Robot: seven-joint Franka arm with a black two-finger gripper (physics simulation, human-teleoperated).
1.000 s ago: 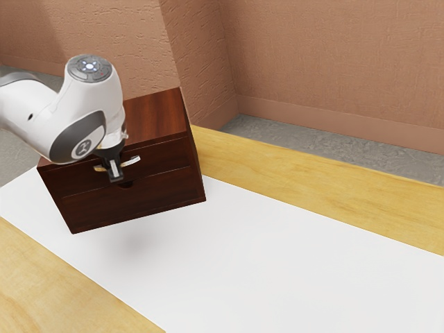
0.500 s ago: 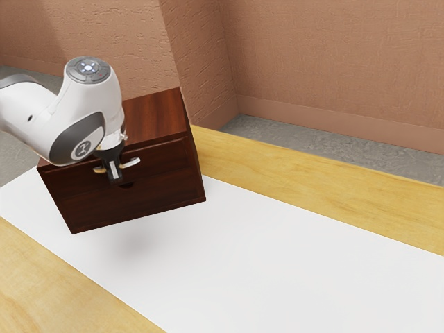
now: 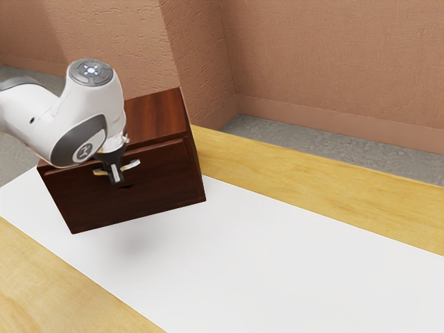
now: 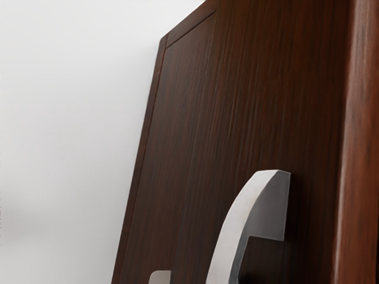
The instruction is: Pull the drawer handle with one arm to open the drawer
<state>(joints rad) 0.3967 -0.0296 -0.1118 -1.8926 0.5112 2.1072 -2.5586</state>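
Exterior view puts the drawer handle [image 3: 130,165], a pale metal bar, in the frame's upper left, on the upper drawer [image 3: 163,156] of a dark wooden cabinet [image 3: 156,114]. You have the gripper [image 3: 115,171] clenched on the bar's middle, with its silver ends showing on either side of the black fingers. The drawer front seems to stand only slightly proud of the cabinet face, so most of the pull is yet to come.

Wrist view shows the curved bar close under your hand, against the dark panel.

The white arm [image 3: 62,118] comes in from the exterior view's left. The cabinet rests on a white sheet [image 3: 277,257] on the wooden table [image 3: 312,180].

Mind two risks. If you pull off the drawer's line, the smooth bar may slip out of the fingers. If the drawer binds, the whole cabinet may slide across the sheet instead.
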